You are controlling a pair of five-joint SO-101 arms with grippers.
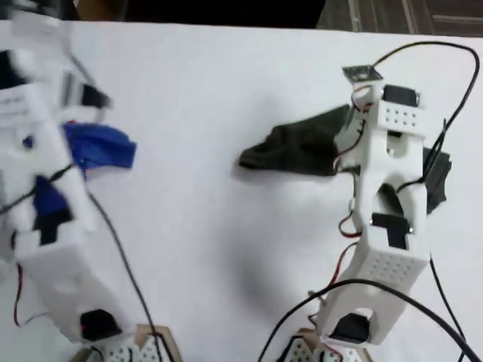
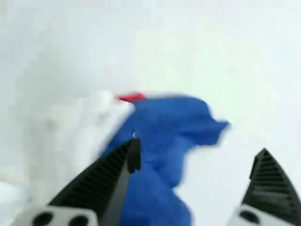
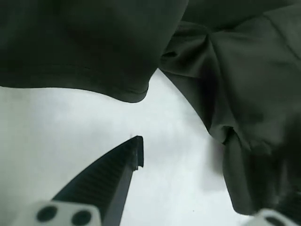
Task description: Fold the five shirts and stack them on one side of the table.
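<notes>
Left gripper (image 2: 198, 150) is spread wide and pinching nothing. The blue shirt (image 2: 169, 136) lies bunched between the fingers and just ahead of them, with one finger (image 2: 113, 174) over its edge; I can't tell if it touches the cloth. Just past the shirt is a small red bit (image 2: 131, 97), too blurred to name. Right gripper (image 3: 202, 174) also looks spread and holds nothing: one finger (image 3: 117, 179) is over bare table, and the other finger's tip is lost against dark cloth. The dark shirt (image 3: 235, 84) is crumpled just ahead of it and off to that far-finger side, with a hem hanging across in front. From the high view, the blue shirt (image 1: 98, 147) sits under the left arm's end and the dark shirt (image 1: 298, 147) under the right arm's end, well apart, the blue one piled with other cloth, the dark one a loose heap on the white table (image 1: 226, 90). Progress is late by my read - the blue shirt and other cloth lie piled together at the left edge, with the dark shirt still unfolded. What's left is mainly folding the dark shirt and adding it to the pile at the left.
</notes>
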